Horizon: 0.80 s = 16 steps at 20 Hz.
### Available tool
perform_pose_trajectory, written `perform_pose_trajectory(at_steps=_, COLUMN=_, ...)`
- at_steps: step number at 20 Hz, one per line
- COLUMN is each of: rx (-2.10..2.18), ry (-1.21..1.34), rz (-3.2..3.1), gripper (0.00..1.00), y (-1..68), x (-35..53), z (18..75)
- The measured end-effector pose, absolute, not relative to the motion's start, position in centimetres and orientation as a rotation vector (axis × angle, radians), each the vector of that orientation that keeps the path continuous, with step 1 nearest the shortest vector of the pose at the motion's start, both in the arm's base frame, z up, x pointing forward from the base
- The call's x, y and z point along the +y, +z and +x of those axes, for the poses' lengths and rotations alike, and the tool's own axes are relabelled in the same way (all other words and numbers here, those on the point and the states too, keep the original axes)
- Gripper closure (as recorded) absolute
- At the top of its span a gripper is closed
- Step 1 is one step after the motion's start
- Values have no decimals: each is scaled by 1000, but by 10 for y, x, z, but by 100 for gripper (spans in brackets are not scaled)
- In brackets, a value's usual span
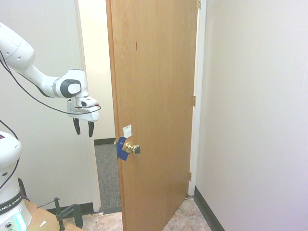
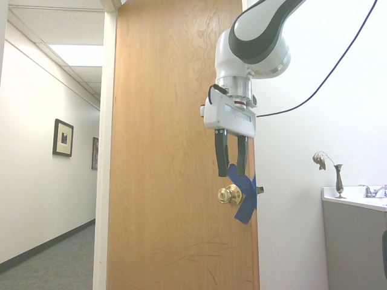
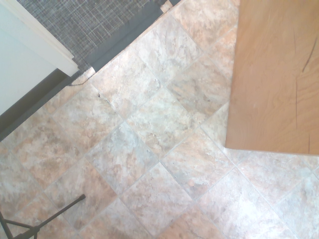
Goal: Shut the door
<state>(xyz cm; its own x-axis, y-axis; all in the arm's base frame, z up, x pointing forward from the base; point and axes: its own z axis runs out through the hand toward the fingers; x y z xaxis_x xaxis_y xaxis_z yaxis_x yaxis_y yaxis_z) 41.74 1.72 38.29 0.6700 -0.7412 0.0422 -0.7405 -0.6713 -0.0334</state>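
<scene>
1. First exterior view: My white two-finger gripper (image 1: 83, 127) hangs in open air with its dark fingers (image 1: 76, 126) pointing down and parted a little, holding nothing. The tall honey-brown wooden door (image 1: 154, 96) stands ajar at my 3 o'clock, well apart from me, and its free edge with the round brass knob (image 1: 131, 147) and a strip of blue tape (image 1: 121, 149) sits toward 4 o'clock. Grey carpet (image 1: 107, 175) shows through the gap beyond. I judge the job is at the approach step, with no contact made yet.

2. Second exterior view: From the other side, my gripper (image 2: 232, 158) appears just above the brass knob (image 2: 230, 194), at its 12 o'clock. I cannot tell from here how much depth separates us. My fingers (image 2: 222, 154) are slightly spread and empty. The door's wood face (image 2: 163, 181) fills the middle of the frame, with the hallway open at 9 o'clock.

3. Wrist view: The mottled beige tile floor (image 3: 149, 149) lies below me, with the door's bottom edge (image 3: 271, 74) at 2 o'clock and the dark threshold strip (image 3: 94, 57) running toward 10 o'clock.

4. Next move, as I read it: close the distance to the door's face near the knob side and press it toward the white frame (image 1: 82, 72). The tile between me and the door looks open. The risks are snagging a finger on the knob or the door edge, and catching my gripper between door and frame.
</scene>
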Motion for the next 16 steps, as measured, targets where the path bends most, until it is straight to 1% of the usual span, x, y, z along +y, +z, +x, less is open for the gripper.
perform_pose_trajectory(at_steps=4, rx=1284, ry=-76, rz=-2848, gripper=0, y=385, x=14, z=410)
perform_pose_trajectory(at_steps=8, rx=1379, ry=-91, rz=-2795, gripper=0, y=401, x=-13, z=366)
perform_pose_trajectory(at_steps=13, rx=1656, ry=-90, rz=-2606, gripper=0, y=438, x=-84, z=310)
perform_pose_trajectory(at_steps=16, rx=1867, ry=-109, rz=-2461, gripper=0, y=449, x=-145, z=276)
